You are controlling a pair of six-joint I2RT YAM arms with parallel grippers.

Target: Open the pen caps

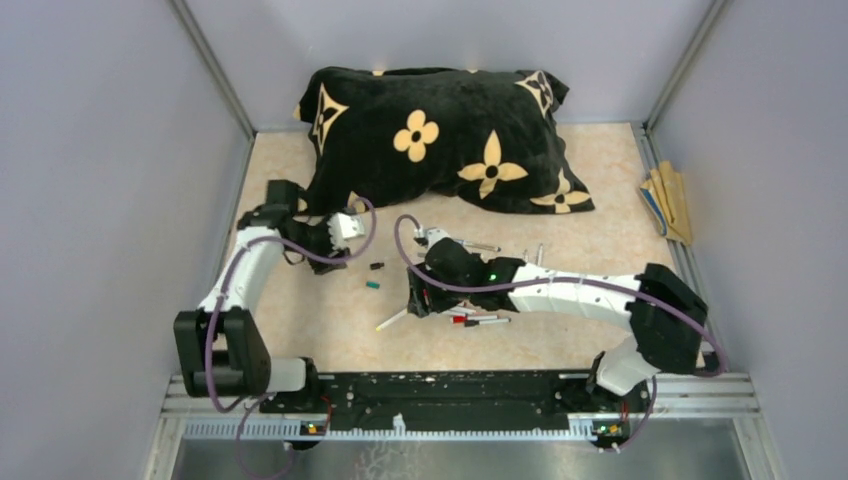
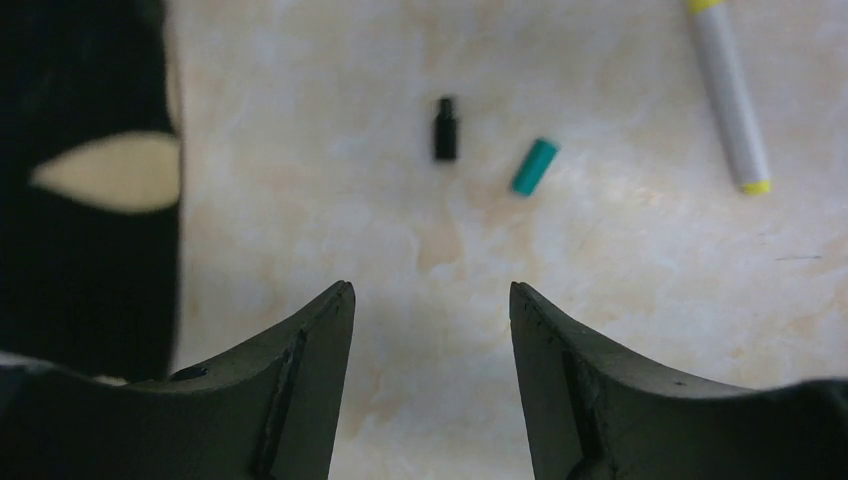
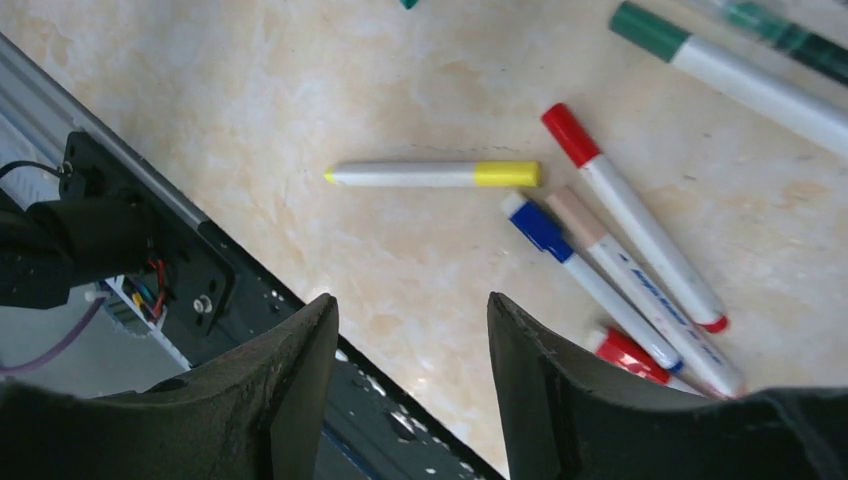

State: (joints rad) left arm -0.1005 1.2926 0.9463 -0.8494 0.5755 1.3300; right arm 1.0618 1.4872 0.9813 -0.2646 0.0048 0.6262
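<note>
Right gripper (image 3: 410, 300) and left gripper (image 2: 430, 290) are found parted and empty; red cap (image 3: 570, 132), blue cap (image 3: 540, 228) and green cap (image 3: 650, 32) are seated on pens (image 3: 640, 235) near the right gripper, teal cap (image 2: 535, 166) and black cap (image 2: 445, 128) are noted loose farther out, so most is judged left.

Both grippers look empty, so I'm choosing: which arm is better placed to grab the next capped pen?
Right. The right gripper hangs open close by the pens, several capped. The left gripper, open too, faces only two loose caps and one yellow-ended pen at its view's edge.
</note>
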